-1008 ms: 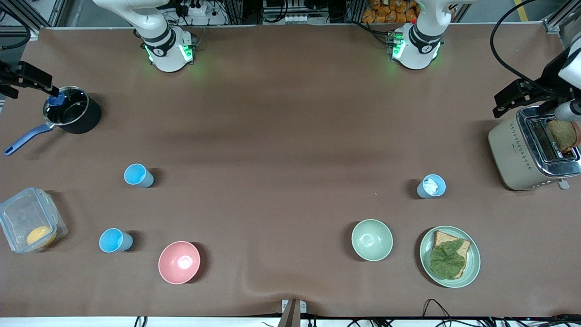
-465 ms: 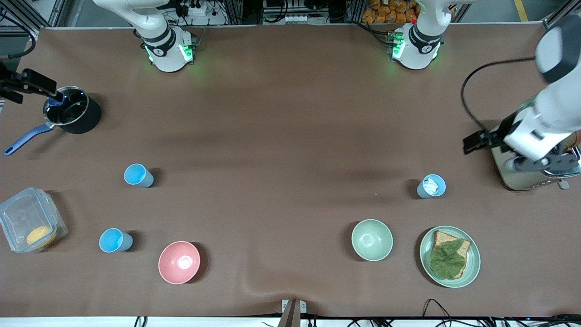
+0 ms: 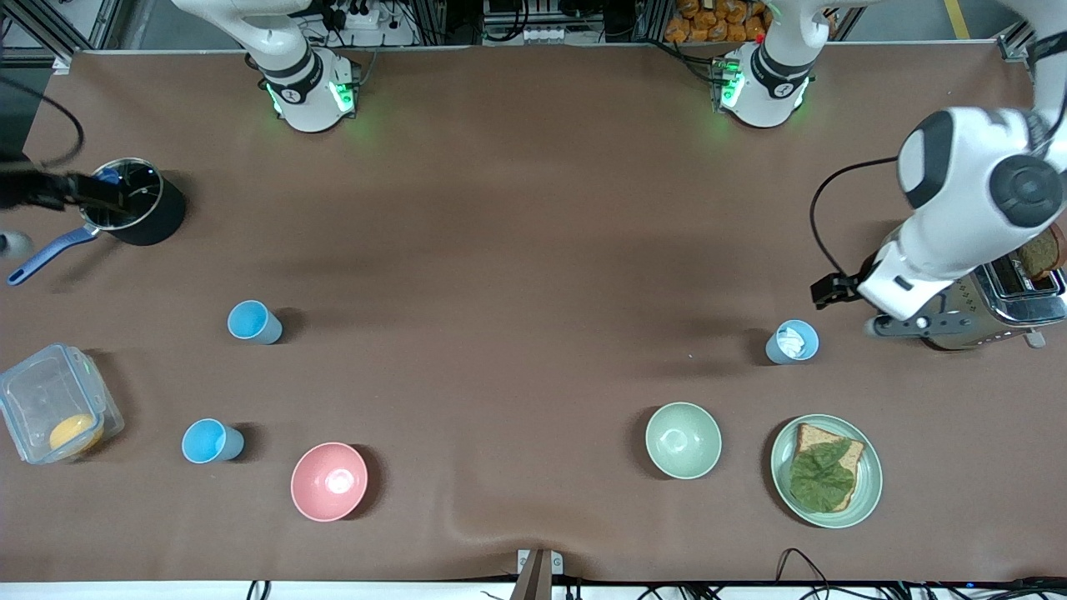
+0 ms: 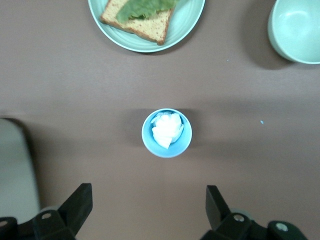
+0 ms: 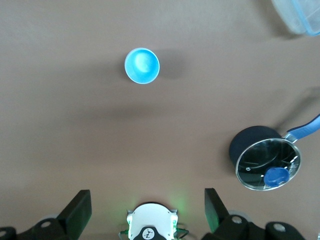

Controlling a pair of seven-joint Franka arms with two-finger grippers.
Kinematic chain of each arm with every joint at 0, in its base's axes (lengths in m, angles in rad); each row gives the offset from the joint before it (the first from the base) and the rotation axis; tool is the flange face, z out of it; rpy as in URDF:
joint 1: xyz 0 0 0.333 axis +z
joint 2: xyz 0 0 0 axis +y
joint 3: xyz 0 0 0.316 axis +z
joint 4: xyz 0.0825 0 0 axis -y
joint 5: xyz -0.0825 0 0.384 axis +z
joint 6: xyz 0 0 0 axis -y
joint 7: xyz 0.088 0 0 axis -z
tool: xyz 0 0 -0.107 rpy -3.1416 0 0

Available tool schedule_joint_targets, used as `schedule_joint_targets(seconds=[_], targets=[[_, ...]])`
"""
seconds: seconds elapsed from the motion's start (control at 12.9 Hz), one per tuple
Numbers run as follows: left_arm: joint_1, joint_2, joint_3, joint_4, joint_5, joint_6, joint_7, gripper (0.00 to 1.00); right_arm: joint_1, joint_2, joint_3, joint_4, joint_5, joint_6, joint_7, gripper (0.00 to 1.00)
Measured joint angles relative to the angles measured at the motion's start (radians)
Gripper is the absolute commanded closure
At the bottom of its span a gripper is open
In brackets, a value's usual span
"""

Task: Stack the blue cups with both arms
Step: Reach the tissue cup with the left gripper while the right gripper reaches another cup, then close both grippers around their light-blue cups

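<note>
brown cloth covers the table [image 3: 533, 250], and nothing has been stacked yet: the three blue cups stand well apart. two sky-blue cups sit toward the right arm's end, one [image 3: 252, 322] farther from the front camera, the other [image 3: 209, 441] nearer and close to a pink bowl [image 3: 328, 481]. a paler blue cup [image 3: 793, 341] with something white crumpled inside stands toward the left arm's end.

this looks like the approach step. the left gripper [image 4: 145, 212] hangs in the air close to the paler cup, fingers spread wide and empty. the right gripper [image 5: 145, 212] is high over the table's right-arm end, near the black pot [image 3: 133, 202], also spread wide and empty.

next, each arm probably has to come down over a cup and close on its rim or wall, then carry one into another.

around the paler cup are a toaster [image 3: 971, 300], a pale green bowl [image 3: 683, 440] and a plate [image 3: 825, 471] of bread with lettuce. a clear box [image 3: 54, 414] sits near the sky-blue cups. the white filling may keep another cup from seating fully.
</note>
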Motion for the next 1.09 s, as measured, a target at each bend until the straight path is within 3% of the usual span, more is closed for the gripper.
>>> schedule_joint_targets(seconds=[0.47, 0.54, 0.62, 0.7, 0.78, 0.93, 1.09], targets=[[0.037, 0.154, 0.004, -0.070, 0.034, 0.248, 0.002, 0.00, -0.033, 0.320, -0.001, -0.006, 0.005, 0.179, 0.002, 0.00], [0.045, 0.172, 0.004, -0.070, 0.036, 0.264, 0.005, 0.09, -0.044, 0.354, -0.001, -0.006, 0.016, 0.219, 0.001, 0.00], [0.052, 0.188, 0.004, -0.070, 0.036, 0.275, 0.006, 0.26, -0.049, 0.387, -0.001, -0.006, 0.031, 0.262, 0.001, 0.00], [0.054, 0.197, 0.004, -0.070, 0.037, 0.279, 0.006, 0.48, -0.049, 0.410, 0.000, -0.006, 0.042, 0.298, 0.001, 0.00], [0.054, 0.204, 0.004, -0.070, 0.037, 0.279, 0.006, 0.78, -0.048, 0.427, 0.002, -0.009, 0.047, 0.339, 0.001, 0.00], [0.054, 0.213, 0.003, -0.071, 0.037, 0.280, 0.006, 0.94, -0.043, 0.444, 0.006, -0.039, 0.050, 0.441, 0.001, 0.00], [0.054, 0.221, 0.002, -0.071, 0.037, 0.280, 0.006, 1.00, -0.042, 0.447, 0.008, -0.073, 0.051, 0.489, 0.001, 0.00]])
